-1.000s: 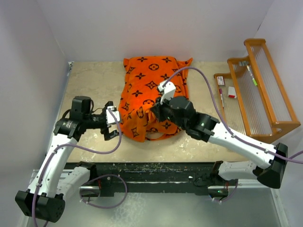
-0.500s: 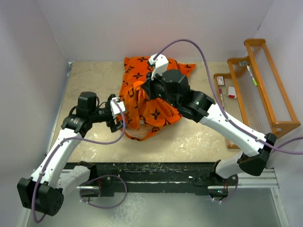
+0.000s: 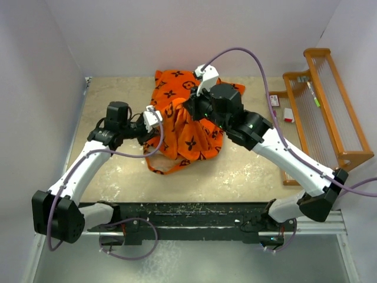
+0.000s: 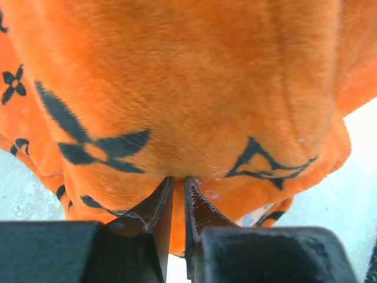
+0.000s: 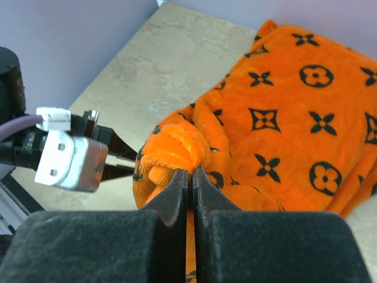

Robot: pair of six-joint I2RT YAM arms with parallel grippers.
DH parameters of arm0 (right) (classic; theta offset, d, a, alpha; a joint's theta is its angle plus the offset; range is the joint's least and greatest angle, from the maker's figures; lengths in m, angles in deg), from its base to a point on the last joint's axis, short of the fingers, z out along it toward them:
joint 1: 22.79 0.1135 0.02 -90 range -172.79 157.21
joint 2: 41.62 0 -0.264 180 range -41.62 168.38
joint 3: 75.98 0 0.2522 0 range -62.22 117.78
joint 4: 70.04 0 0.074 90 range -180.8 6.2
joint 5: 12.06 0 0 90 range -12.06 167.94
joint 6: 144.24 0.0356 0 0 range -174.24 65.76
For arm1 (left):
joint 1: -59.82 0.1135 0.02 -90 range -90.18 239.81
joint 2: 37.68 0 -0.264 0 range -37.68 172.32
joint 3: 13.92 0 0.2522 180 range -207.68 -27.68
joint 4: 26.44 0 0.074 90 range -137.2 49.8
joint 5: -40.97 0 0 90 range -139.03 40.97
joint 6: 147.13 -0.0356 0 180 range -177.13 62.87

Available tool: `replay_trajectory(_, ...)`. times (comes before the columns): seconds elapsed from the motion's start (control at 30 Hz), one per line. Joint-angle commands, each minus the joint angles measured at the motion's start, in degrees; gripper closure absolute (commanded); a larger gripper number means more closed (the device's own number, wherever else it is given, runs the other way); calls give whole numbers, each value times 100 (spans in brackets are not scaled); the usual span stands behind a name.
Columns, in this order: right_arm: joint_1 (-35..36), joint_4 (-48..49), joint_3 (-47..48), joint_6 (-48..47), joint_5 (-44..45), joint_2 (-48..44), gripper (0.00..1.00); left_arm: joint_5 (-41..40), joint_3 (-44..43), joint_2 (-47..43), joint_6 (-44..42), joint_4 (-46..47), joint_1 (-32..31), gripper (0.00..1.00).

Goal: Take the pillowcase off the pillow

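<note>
The orange monogram pillowcase (image 3: 187, 143) is lying bunched on the beige table (image 3: 112, 94), near its far middle. A raised fold is being pinched between the closed fingers of the right gripper (image 5: 189, 171). Its left side is being clamped by the left gripper (image 4: 175, 180), jaws nearly together. How much cloth is being caught there is unclear.

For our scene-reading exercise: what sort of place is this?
Likely a robotics lab workcell: plain white walls box in the table, with the left arm and right arm bolted at its edge.
</note>
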Motion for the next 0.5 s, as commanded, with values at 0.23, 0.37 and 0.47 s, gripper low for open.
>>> replay_trajectory(0.23, -1438, 559, -837, 881, -161, -280, 100, 880, -354, -150, -900, -439, -51, 52)
replay_trajectory(0.37, -1727, 357, 290, 915, -580, 680, 100, 945, 2, -943, -2196, -1016, -230, 35)
replay_trajectory(0.47, -1769, 252, 1075, 961, -716, 1326, 100, 608, 134, -1061, -2874, -1594, -684, 34)
